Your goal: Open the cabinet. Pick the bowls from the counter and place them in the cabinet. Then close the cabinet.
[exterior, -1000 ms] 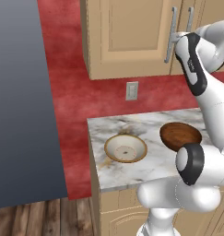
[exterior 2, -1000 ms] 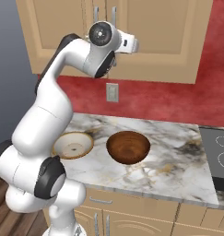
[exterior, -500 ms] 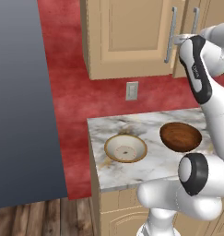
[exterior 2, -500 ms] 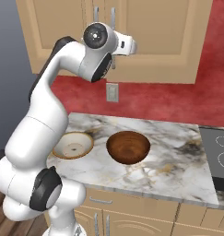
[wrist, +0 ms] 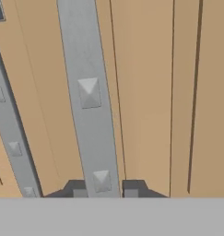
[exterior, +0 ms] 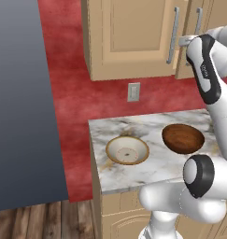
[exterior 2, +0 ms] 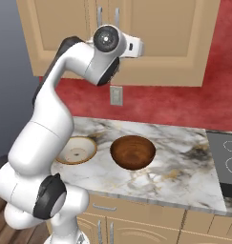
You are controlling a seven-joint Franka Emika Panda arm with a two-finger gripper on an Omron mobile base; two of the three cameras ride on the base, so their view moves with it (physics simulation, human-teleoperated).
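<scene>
The cabinet (exterior: 133, 37) hangs on the red wall above the bench (exterior: 152, 140), its left door shut and its right door slightly ajar, so the opening step is not yet done. The arm is raised to door height because the long vertical bar handles are the only way to pull a door outward. In the hand view the claw (wrist: 102, 190) sits with one dark tip on either side of the silver handle (wrist: 90, 92), closed in on the bar; a second handle (wrist: 9, 138) runs just beside it, belonging to the neighbouring door. Judging from this, the grip is set for a pull.

Below, the two bowls wait on the marble top, side by side but apart: the cream bowl (exterior: 127, 150) towards the bench's open end, the brown bowl (exterior: 182, 138) nearer the arm, both upright and within easy reach once the cabinet stands open.
</scene>
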